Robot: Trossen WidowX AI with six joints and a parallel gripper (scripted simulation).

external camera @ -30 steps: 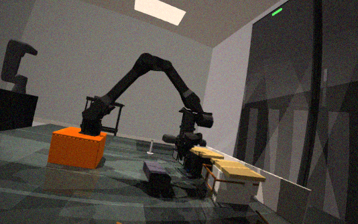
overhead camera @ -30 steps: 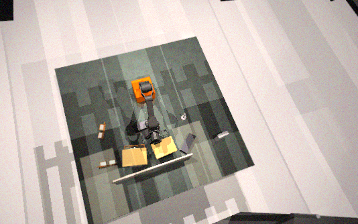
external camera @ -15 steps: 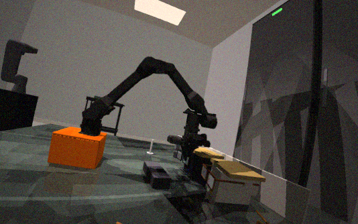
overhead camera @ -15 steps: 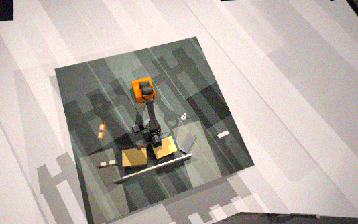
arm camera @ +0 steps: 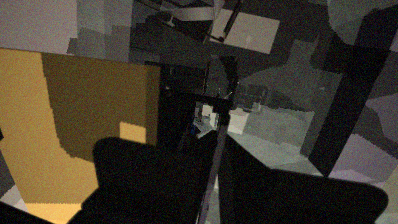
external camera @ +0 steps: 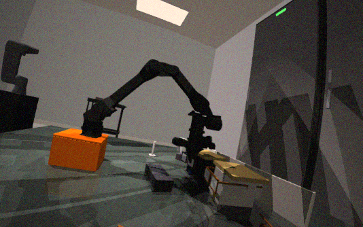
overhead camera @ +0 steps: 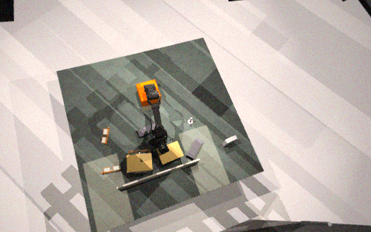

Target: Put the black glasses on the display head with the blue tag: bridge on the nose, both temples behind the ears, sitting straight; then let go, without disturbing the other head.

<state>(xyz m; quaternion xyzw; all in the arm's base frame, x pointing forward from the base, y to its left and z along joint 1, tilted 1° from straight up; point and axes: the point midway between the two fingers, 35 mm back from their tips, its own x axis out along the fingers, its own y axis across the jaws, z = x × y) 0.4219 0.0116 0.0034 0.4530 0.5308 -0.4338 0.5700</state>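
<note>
My gripper [arm camera: 217, 136] [external camera: 194, 163] is shut on the black glasses [arm camera: 223, 106], whose dark frame shows at the fingertips in the wrist view. It is close in front of one display head [overhead camera: 174, 153] [external camera: 211, 155] [arm camera: 100, 100], which has a tan top; the gripper partly covers this head in the top view. A small blue spot, probably the blue tag [arm camera: 193, 130], shows low beside it. Whether the bridge touches the nose, and where the temples are, is too dark to tell. The other head [overhead camera: 139, 164] [external camera: 235, 195] stands beside it, wearing orange-brown glasses [overhead camera: 139, 151] [external camera: 233, 183].
A pale upright panel [overhead camera: 158, 174] [external camera: 287, 197] runs behind both heads. A grey-purple block [overhead camera: 195, 148] lies beside the tagged head, another [overhead camera: 144, 130] [external camera: 159, 177] near the arm. Two orange-framed glasses [overhead camera: 105, 135] [overhead camera: 111, 169], a white stand [overhead camera: 190, 121] [external camera: 153, 149] and a white block [overhead camera: 230, 140] are farther out.
</note>
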